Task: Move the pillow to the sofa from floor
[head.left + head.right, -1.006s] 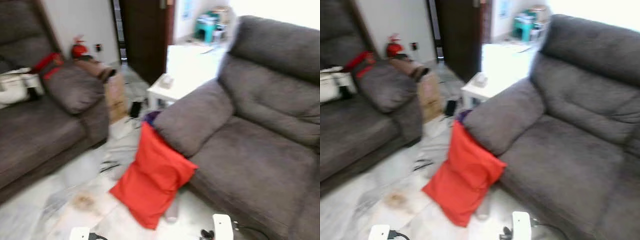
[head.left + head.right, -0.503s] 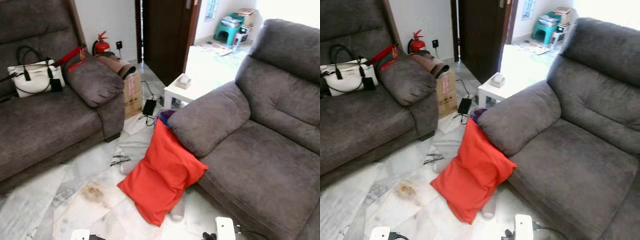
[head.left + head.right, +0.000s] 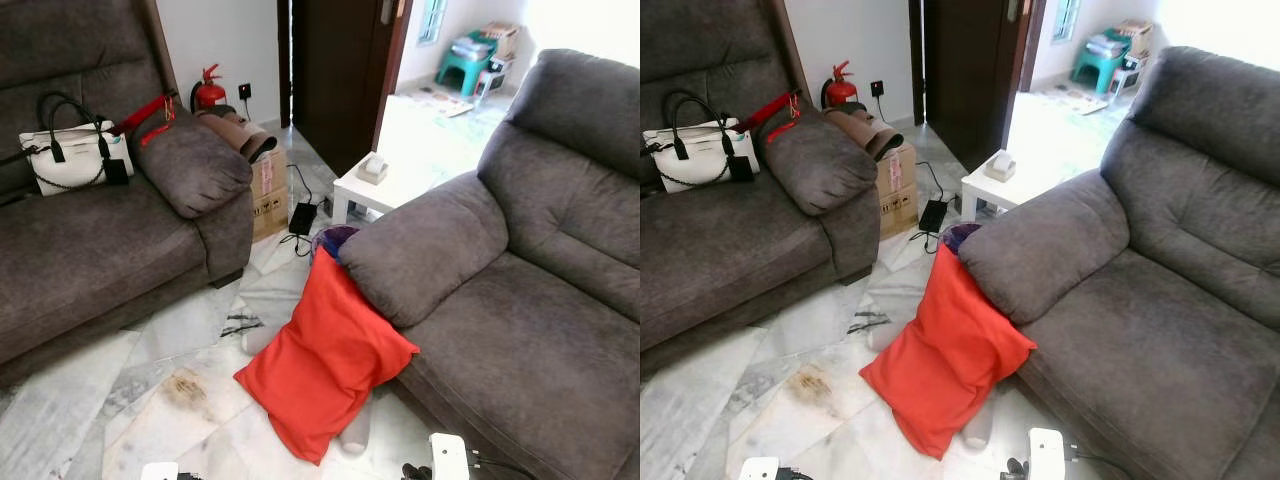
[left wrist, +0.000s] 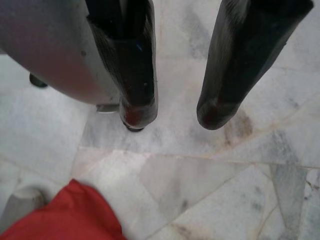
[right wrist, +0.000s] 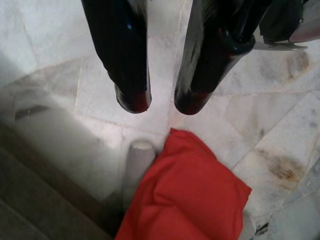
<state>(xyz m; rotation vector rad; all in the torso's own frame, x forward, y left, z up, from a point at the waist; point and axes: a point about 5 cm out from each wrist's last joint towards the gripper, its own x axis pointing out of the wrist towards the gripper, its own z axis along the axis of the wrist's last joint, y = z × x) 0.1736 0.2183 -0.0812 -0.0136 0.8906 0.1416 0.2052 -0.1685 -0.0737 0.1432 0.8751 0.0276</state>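
The approach step is in hand: both the left claw (image 4: pixel 172 112) and right claw (image 5: pixel 162 102) hang apart and empty short of the red pillow (image 3: pixel 325 365), which leans on the sofa (image 3: pixel 520 340) and next needs grasping.

Two grey sofas: one at left (image 3: pixel 90 250), one at right (image 3: pixel 520 300). One red pillow (image 3: pixel 325 360) on the floor, one white handbag (image 3: pixel 70 160), one red fire extinguisher (image 3: pixel 209 92), one cardboard box (image 3: pixel 267 190), one small white table (image 3: pixel 385 185) with one tissue box (image 3: pixel 373 168) on it, one black power adapter (image 3: pixel 302 217), one teal stool (image 3: pixel 474 55). Two grippers, left (image 4: pixel 172 115) and right (image 5: pixel 161 102), each with two black fingers set apart.
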